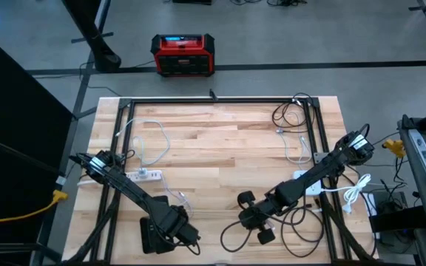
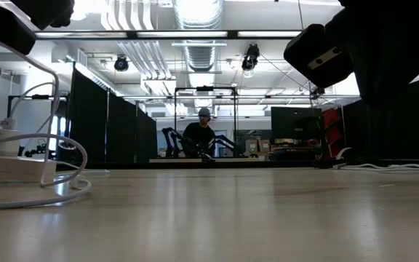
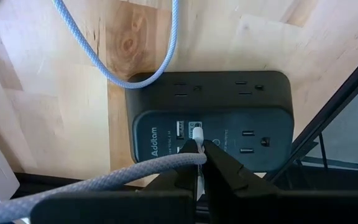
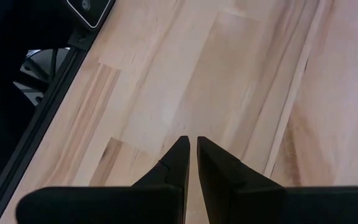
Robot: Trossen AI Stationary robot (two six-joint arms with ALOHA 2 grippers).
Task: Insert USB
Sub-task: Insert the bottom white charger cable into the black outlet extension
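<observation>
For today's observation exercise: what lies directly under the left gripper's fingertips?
The left gripper, shut on a white plug, is over a black power strip. Its fingers hide the plug's rear and part of the strip's face.

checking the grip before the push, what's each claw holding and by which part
The left claw pinches the white USB plug at its rear, by the cable. The right claw holds nothing.

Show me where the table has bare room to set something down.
Bare wood runs down the table centre, between the pale cable on the left and the black cable coil on the right. Crowded: the near edge, with the black power strip, both tools and looped black cables.
</observation>
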